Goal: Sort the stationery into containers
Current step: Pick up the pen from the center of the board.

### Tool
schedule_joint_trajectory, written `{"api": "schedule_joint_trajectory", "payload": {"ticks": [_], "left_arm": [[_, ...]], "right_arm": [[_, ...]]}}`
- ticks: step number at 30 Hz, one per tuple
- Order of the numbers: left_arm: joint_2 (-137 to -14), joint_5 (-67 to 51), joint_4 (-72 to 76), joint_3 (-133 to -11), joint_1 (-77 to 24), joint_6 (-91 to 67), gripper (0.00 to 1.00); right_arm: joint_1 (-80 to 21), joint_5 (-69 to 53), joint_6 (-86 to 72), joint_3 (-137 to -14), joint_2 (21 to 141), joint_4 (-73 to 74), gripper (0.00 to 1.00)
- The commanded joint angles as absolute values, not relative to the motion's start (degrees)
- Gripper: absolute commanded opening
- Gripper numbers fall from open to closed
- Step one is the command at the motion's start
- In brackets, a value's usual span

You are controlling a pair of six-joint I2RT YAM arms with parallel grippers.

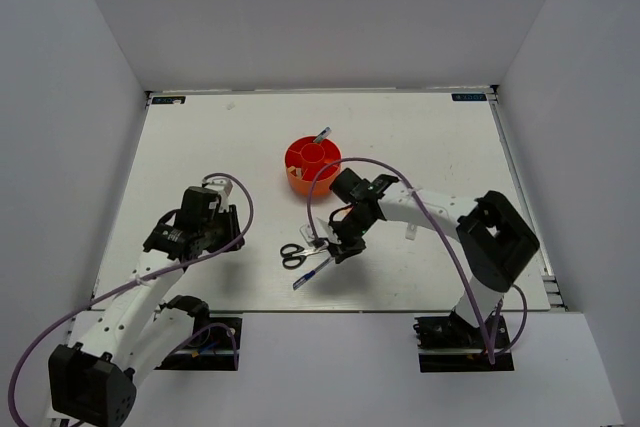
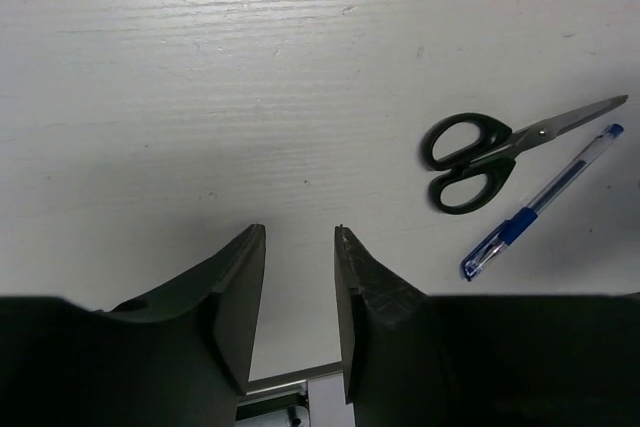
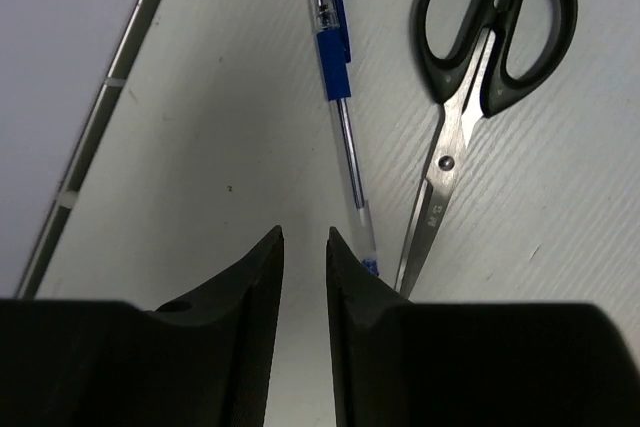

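Right tool (image 3: 305, 237), narrowly parted and empty, hovers over blue pen (image 3: 335, 57) and scissors (image 3: 470, 97) on the surface (image 3: 200, 147) — left tool (image 2: 300, 232) likewise slightly spread.

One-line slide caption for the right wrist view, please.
Right pincer, slightly open and empty, poised near the tips of a blue pen and closed black-handled scissors on the table.
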State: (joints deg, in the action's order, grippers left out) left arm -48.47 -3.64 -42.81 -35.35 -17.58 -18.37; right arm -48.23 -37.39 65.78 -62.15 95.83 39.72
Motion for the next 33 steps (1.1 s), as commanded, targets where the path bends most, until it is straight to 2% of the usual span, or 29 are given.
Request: {"api": "schedule_joint_trajectory", "payload": {"ticks": [1, 12, 22, 33], "left_arm": [[-45.8, -5.4, -41.7, -35.7, -17.2, -18.8, 0.45], [-41.4, -3.2, -41.9, -35.3, -17.3, -18.5, 0.48], [-41.4, -4.0, -41.7, -35.2, -17.3, -18.3, 0.48], [-42.0, -4.8, -41.4, -34.9, -17.3, -18.1, 0.48]], "right_arm": [[-50.0, -35.3, 71.8, -65.0, 97.9, 42.1, 0.27], [-53.5, -27.1, 70.1, -65.1, 102.6, 37.2, 0.27], [-53.6, -34.5, 70.6, -66.4, 99.4, 42.9, 0.27], [-53.7, -25.2, 65.7, -66.9, 102.2, 35.2, 0.31]]}}
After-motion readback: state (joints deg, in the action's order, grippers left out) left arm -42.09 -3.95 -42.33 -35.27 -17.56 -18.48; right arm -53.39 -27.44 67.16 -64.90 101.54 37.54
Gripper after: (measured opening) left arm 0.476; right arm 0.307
